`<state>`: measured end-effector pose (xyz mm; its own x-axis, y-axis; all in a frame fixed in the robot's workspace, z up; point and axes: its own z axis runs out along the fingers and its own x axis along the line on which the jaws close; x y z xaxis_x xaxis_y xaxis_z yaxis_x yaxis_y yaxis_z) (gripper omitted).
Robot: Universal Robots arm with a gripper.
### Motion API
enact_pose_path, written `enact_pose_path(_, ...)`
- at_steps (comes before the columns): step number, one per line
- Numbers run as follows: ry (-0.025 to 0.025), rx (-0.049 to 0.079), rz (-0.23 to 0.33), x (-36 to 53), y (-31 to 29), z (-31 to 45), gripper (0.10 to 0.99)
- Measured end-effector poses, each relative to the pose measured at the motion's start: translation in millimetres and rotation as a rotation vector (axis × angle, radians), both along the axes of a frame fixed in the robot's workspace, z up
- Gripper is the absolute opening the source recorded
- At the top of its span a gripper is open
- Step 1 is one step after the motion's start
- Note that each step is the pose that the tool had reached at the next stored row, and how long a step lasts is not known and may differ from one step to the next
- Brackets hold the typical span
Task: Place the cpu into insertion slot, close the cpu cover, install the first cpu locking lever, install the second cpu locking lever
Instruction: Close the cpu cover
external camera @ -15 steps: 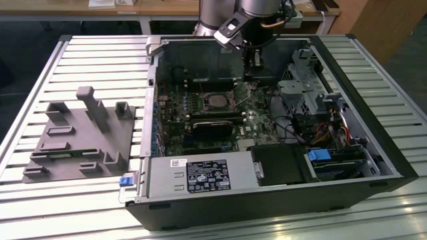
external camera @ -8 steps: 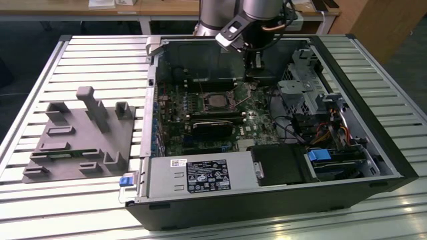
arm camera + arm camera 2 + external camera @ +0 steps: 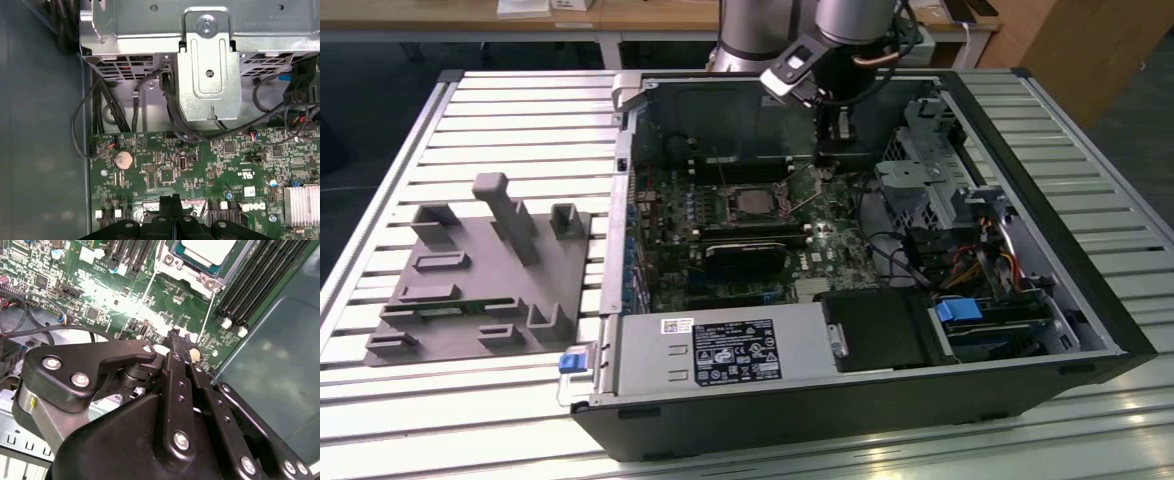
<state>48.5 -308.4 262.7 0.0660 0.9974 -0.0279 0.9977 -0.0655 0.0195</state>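
Note:
The cpu shows its silver-grey top inside the insertion slot on the green board. The silvery cpu cover frames it and looks laid down over it. Two thin wire locking levers run from the socket toward my gripper; I cannot tell whether they are latched. My gripper is shut, its black fingers pressed together with nothing visible between them. It hangs just above the board beside the socket, toward the exterior view's right, near the end of one lever. In the exterior view the gripper reaches down into the open case.
The computer case lies open on a slatted table. A metal drive cage and black cables stand close to the gripper. Long memory slots flank the socket. A grey fixture tray sits at the exterior view's left.

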Motion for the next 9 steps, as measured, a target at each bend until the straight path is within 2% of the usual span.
enact_pose_path(7, 0.0047, 0.0, -0.003, 7.9, 0.0, -3.8, 0.106)
enact_pose_path(9, 0.0078, 0.0, -0.001, 9.6, 0.0, -5.3, 0.106)
